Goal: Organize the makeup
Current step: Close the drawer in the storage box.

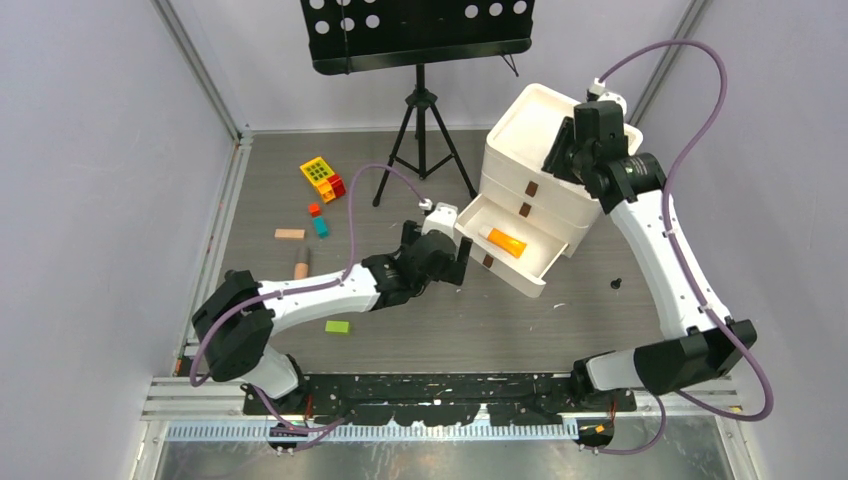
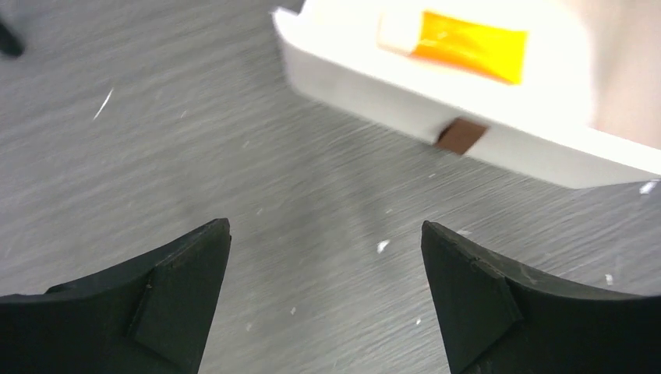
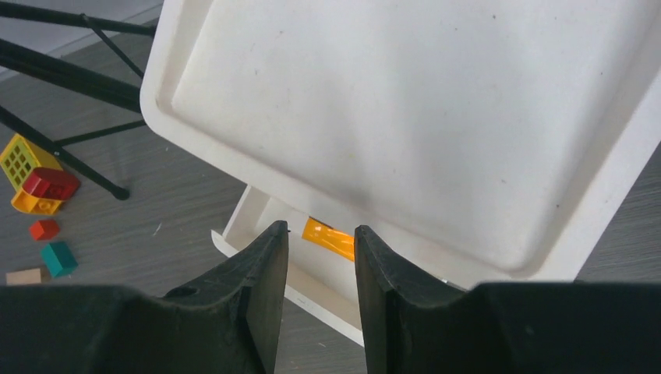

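Note:
An orange tube with a white cap lies in the open bottom drawer of the white three-drawer box. The left wrist view shows the tube just behind the drawer's front wall and its brown handle. My left gripper hovers low at the drawer's left front corner; its jaws are wide open over bare table. My right gripper hangs above the box's top, partly open with nothing between its fingers. A small tan tube lies on the table at the left.
Toy blocks lie at the left: a yellow-and-red one, a red one, a teal one, a tan one and a green one. A black tripod stand rises behind. A small black object lies right of the drawer.

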